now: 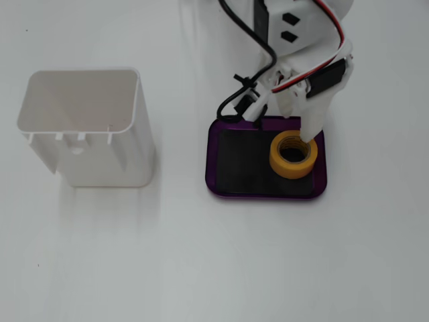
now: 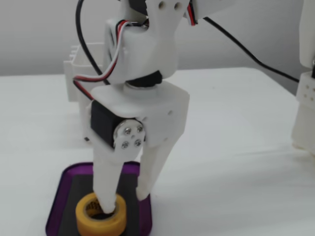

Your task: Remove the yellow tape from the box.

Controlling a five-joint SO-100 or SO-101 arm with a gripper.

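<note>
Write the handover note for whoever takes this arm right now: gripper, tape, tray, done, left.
Gripper: open, lowered over the purple tray. One white finger reaches into the hole of the small yellow-orange tape roll; the other hangs outside the roll's wall. Nothing gripped yet.
Yellow tape roll: lying flat on the black bottom, at the right end of the shallow purple rectangular tray in the top-down fixed view.
Tall white plastic bin: stands apart, left of the tray in that view.
Done: gripper placed astride the roll's wall.
Left: close on the wall, lift the roll out, set it down outside the tray.
</note>
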